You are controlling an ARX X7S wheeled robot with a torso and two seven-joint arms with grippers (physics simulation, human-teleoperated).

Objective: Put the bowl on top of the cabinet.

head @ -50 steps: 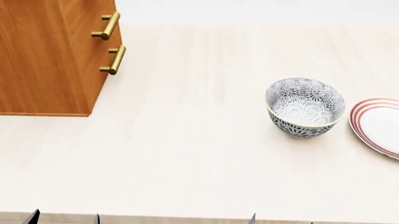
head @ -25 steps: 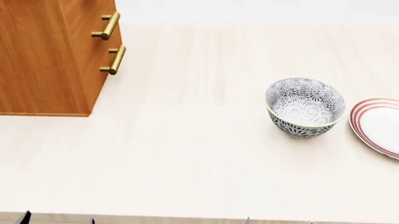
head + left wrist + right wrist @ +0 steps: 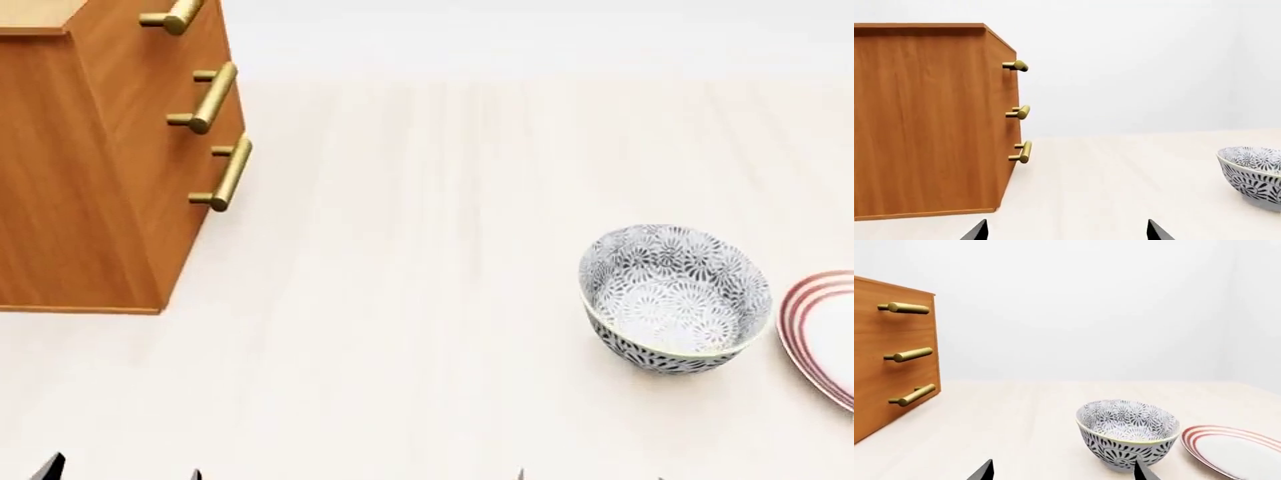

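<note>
- Cabinet (image 3: 94,170) stands at the tabletop's (image 3: 400,200) far left corner, drawer handles facing right; only a sliver of its top shows in the head view and a thin edge in the left wrist view, and nothing is seen resting there. You have not placed anything yet.
- Bowl (image 3: 677,297) sits upright on the tabletop toward the right edge, well apart from the cabinet and untouched, so the whole job is left: reach, grasp, lift, carry across, set down on top.
- Plate (image 3: 827,330) with red rings lies just beside the bowl on its right; mind it as you close in.
- Right gripper (image 3: 1062,471) shows two spread fingertips, jaws open and empty, with the bowl ahead of them and lined up nearer one tip.
- Left gripper (image 3: 1066,231) is likewise spread wide and empty, facing the cabinet's side, the bowl off toward the other arm.
</note>
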